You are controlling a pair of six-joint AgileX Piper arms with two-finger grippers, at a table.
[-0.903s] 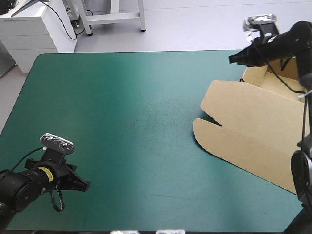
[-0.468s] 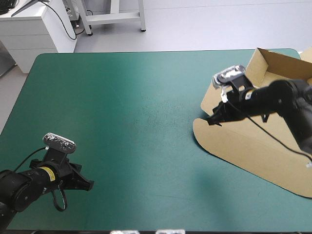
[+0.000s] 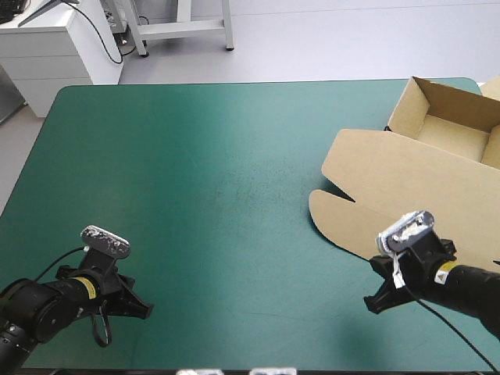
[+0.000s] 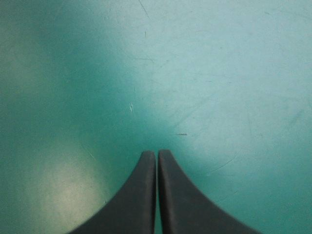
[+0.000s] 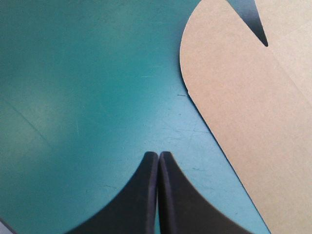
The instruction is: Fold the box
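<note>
Near the table's [image 3: 234, 156] front left corner the left gripper [image 3: 139, 307] hangs low, jaws pressed together. Front right, the right gripper [image 3: 373, 301] is likewise closed, just beside the box [image 3: 406, 187] — tray open at the far right, lid flat.

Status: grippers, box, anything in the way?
Left gripper shut, empty, over bare cover. Right gripper shut, empty, beside rounded lid edge of the box. Tray open, lid flat. No obstruction seen.
</note>
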